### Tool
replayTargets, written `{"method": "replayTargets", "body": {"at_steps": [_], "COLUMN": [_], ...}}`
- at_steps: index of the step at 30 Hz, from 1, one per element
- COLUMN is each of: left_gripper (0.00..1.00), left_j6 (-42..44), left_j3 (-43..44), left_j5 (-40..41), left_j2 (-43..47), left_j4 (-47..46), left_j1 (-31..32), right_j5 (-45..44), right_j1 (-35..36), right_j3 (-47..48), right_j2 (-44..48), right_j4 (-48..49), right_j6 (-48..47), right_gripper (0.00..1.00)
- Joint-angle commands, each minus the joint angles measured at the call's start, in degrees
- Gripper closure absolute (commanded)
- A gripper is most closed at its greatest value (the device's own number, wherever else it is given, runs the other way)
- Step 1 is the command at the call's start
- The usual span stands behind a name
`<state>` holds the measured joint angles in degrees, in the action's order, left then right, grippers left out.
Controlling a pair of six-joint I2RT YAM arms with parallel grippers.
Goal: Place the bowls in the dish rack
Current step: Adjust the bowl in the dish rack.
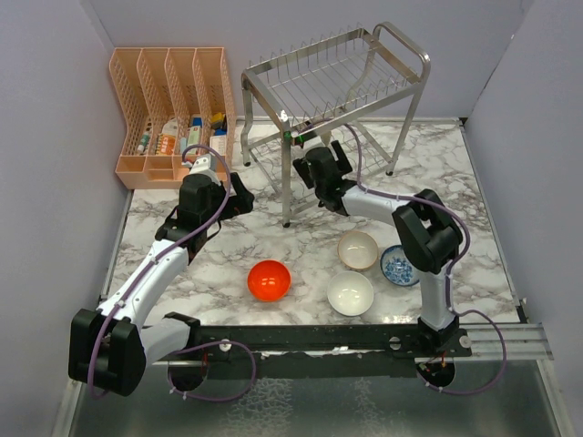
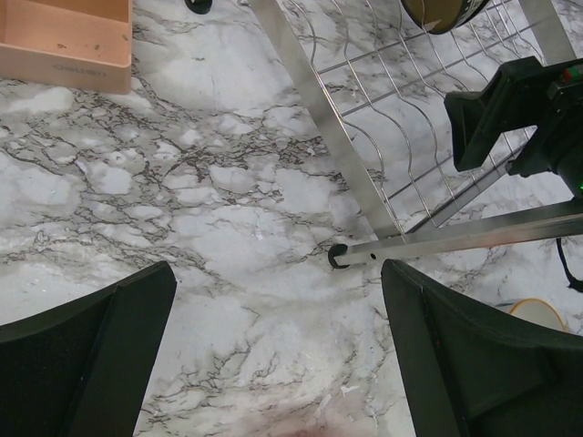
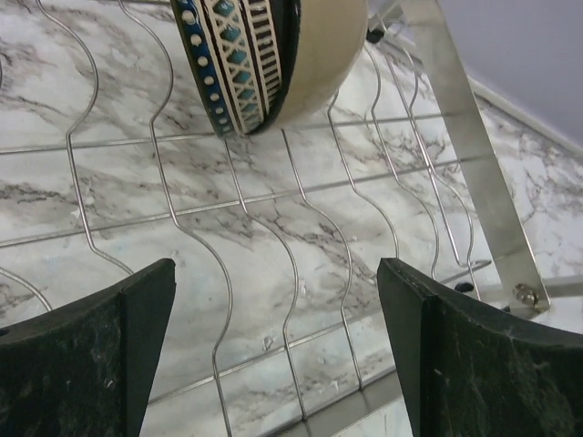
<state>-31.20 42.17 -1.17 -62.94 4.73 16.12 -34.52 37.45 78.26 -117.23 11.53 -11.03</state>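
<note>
The steel dish rack (image 1: 414, 56) stands at the back centre. A dark bowl with a patterned band and cream inside (image 3: 273, 64) stands on edge in its lower tier; it also shows in the left wrist view (image 2: 444, 13). My right gripper (image 1: 314, 164) is open and empty over the lower tier wires (image 3: 273, 273), just below that bowl. My left gripper (image 1: 244, 196) is open and empty above the marble (image 2: 278, 282), near the rack's front leg foot (image 2: 339, 258). On the table lie the red-orange bowl (image 1: 270, 279), the white bowl (image 1: 351, 293), the beige-pink bowl (image 1: 358, 249) and the blue-patterned bowl (image 1: 399, 265).
A peach slotted organiser (image 1: 173, 91) with small bottles stands at the back left; its corner shows in the left wrist view (image 2: 64, 41). The rack's legs and lower rail (image 2: 310, 100) lie between the two grippers. The right arm (image 2: 519, 109) reaches under the upper tier. Walls close both sides.
</note>
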Motion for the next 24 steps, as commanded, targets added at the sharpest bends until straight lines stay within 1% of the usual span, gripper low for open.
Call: {"method": "replayTargets", "body": {"at_steps": [1, 6, 13, 15, 19, 24], "left_gripper": [0.01, 0.01, 0.01, 0.01, 0.01, 0.01], "left_j6": [-0.4, -0.8, -0.8, -0.9, -1.2, -1.0], "left_j3": [0.5, 0.4, 0.5, 0.5, 0.5, 0.2], "left_j5": [-1.8, -2.5, -2.9, -3.1, -3.9, -4.2], "left_j2": [1.5, 2.1, 2.3, 2.1, 1.1, 1.2], "left_j4": [-1.3, -1.6, -1.4, -1.6, -2.3, -3.4], "left_j1": [-0.3, -0.3, -0.4, -0.3, -0.4, -0.4], "right_j5": [1.6, 1.2, 5.8, 8.6, 11.4, 15.6], "right_j1": [0.3, -0.1, -3.9, -5.1, -8.1, -10.6], "right_j3": [-2.2, -4.9, -12.3, -13.8, -17.4, -22.2], "right_j2": [4.1, 8.3, 18.0, 19.8, 23.4, 27.9], "right_j4": [-4.9, -8.8, -11.0, -11.5, -11.2, -7.7], "right_j6": [5.9, 10.6, 18.2, 19.8, 23.0, 24.5], "right_gripper": [0.08, 0.08, 0.09, 0.1, 0.1, 0.11]}}
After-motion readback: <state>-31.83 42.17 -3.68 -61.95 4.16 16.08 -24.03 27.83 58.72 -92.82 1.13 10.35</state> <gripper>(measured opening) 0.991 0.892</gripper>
